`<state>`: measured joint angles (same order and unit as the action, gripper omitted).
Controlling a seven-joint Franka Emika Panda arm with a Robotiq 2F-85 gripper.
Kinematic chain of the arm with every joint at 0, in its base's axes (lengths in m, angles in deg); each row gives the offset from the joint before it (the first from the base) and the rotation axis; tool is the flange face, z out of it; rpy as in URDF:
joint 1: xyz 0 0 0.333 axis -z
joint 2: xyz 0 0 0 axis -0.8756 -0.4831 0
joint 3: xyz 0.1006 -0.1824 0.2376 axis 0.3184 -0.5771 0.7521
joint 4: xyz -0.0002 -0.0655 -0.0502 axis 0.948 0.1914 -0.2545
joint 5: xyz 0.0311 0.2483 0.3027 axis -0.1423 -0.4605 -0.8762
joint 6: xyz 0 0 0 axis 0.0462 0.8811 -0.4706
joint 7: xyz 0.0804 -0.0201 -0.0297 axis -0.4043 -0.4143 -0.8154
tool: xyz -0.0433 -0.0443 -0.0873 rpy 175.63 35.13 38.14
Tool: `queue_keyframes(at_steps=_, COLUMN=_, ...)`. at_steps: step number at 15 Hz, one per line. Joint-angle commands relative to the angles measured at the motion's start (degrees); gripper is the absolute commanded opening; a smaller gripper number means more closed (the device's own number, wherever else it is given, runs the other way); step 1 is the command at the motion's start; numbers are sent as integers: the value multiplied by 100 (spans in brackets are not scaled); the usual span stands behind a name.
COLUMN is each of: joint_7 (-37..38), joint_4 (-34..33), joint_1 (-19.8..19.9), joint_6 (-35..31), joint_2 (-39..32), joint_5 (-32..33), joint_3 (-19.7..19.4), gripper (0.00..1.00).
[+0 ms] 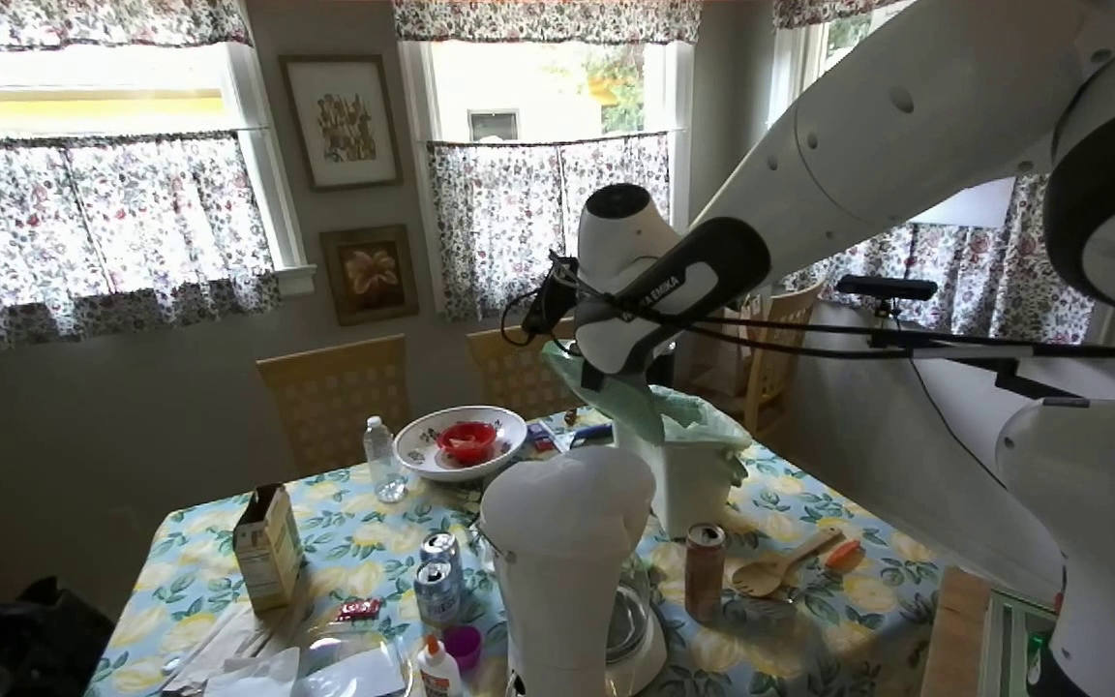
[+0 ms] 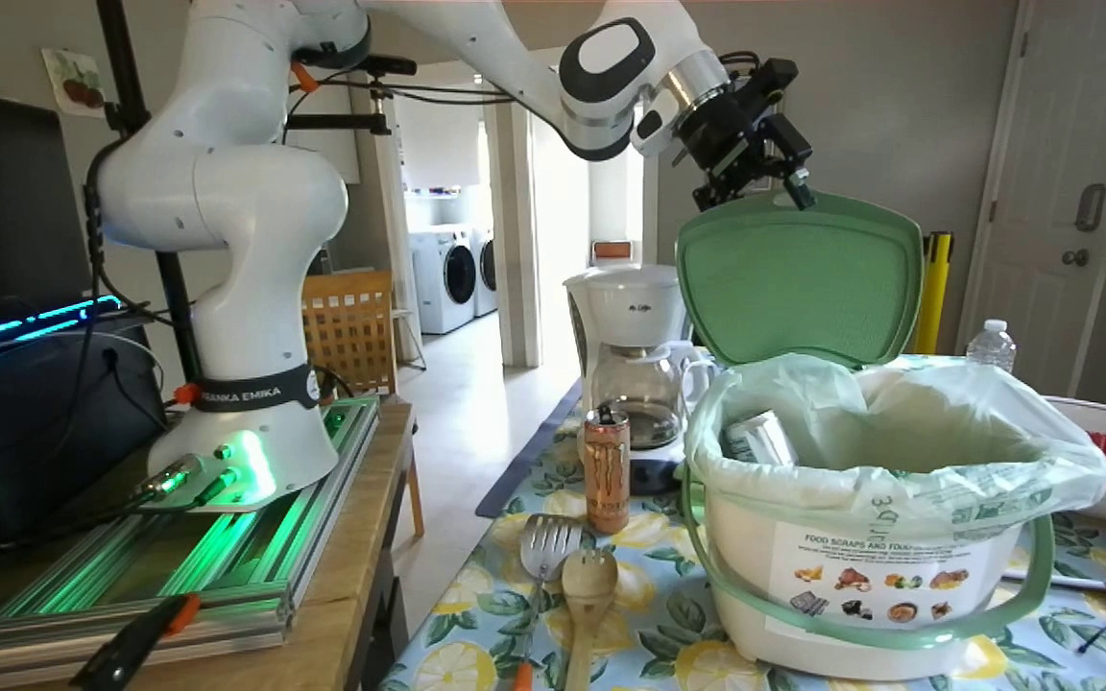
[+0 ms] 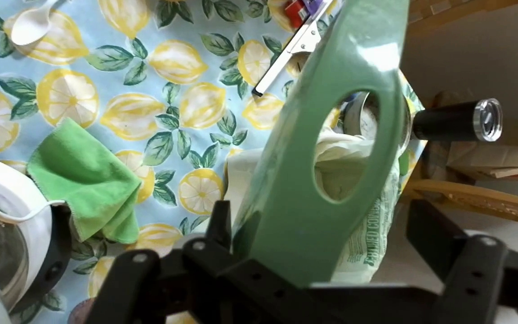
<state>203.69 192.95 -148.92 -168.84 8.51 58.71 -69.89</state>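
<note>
A white bin (image 2: 841, 595) with a pale green liner bag (image 2: 908, 480) stands on the table, its green lid (image 2: 803, 278) raised upright. Inside the bag a silver can (image 2: 761, 440) shows. My gripper (image 2: 755, 195) is at the lid's top edge, fingers pointing down. In the wrist view the gripper (image 3: 324, 225) stands wide open, and the lid (image 3: 286, 225) with its oval hole passes between the fingers, closer to the left one. Whether that finger touches the lid, I cannot tell. Arm and lid (image 1: 606, 387) mostly hide the gripper in an exterior view.
A white coffee maker (image 2: 630, 307), an orange can (image 2: 607, 470), a spatula (image 2: 549, 552) and a wooden fork (image 2: 589, 585) are beside the bin. A white bowl (image 1: 417, 455) holds a red bowl (image 1: 467, 440). A green cloth (image 3: 81, 180) lies near the coffee maker.
</note>
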Motion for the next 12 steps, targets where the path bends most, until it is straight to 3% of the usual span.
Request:
queue_keyframes(at_steps=1, joint_7=28, joint_4=244, joint_1=-401, joint_6=78, joint_2=7, joint_5=-161, joint_3=-566, gripper=100)
queue_keyframes(at_steps=5, joint_7=-247, joint_4=458, joint_1=-778, joint_6=40, joint_2=42, joint_5=-363, joint_3=-1162, gripper=100)
queue_keyframes(at_steps=12, joint_7=-694, joint_4=815, joint_1=-1008, joint_6=107, joint_2=1, joint_5=-1031, joint_3=-1908, gripper=100)
